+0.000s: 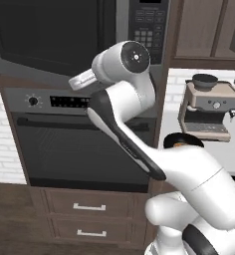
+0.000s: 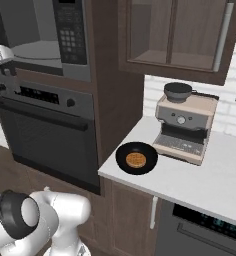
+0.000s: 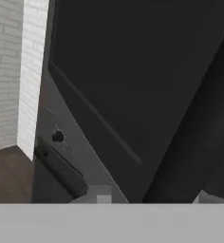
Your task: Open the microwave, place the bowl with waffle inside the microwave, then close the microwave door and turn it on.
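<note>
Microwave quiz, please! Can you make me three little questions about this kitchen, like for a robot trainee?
1. True or false: the bowl with waffle already sits inside the microwave.
2. What stands beside the bowl on the counter? A) a toaster B) a coffee machine C) a kettle
3. Fill in: the right base view shows the round glass turntable in the cavity, so the microwave door is ____.
Key: 1 false, it is on the counter; 2 B; 3 open.
</note>
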Available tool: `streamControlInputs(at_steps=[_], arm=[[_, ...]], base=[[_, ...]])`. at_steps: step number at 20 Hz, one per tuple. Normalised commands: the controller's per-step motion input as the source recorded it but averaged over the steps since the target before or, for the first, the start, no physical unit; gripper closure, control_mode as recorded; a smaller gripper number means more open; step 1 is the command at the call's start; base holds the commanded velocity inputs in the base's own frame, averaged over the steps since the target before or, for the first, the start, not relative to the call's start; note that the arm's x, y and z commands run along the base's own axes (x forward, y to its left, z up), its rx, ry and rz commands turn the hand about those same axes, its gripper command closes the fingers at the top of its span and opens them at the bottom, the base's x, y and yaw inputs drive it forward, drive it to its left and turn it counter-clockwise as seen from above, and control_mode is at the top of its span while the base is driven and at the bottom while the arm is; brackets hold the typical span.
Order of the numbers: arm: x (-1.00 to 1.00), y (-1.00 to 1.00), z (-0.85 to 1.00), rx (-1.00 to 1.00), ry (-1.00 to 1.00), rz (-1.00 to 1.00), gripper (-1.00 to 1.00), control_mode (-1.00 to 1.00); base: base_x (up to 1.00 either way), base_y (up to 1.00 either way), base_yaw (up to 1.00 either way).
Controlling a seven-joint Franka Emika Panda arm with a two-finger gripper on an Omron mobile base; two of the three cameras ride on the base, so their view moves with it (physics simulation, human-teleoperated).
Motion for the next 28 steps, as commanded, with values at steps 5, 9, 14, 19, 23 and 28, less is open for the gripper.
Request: streamControlInputs(at_steps=[5,9,14,19,23,28], arm=[[-0.72,1.0,-0.92,-0.3,0.0,0.06,1.0,-1.0],[-0.69,1.0,-1.0,-0.35,0.0,0.06,1.0,-1.0],[-0.81,1.0,-1.0,-0.37,0.0,0.09,-1.0,-1.0],[-1.0,0.31,-1.0,-0.13,-0.14,0.05,-1.0,-1.0],[-1.0,-0.17,-1.0,-0.01,-0.14,0.01,-1.0,-1.0],[-1.0,-0.76,-1.0,0.0,-0.01,0.0,-1.0,-1.0]], base=[[0.0,0.0,0.0],[0.0,0.0,0.0],[0.0,0.0,0.0],[0.0,0.0,0.0],[0.0,0.0,0.0],[0.0,0.0,0.0]])
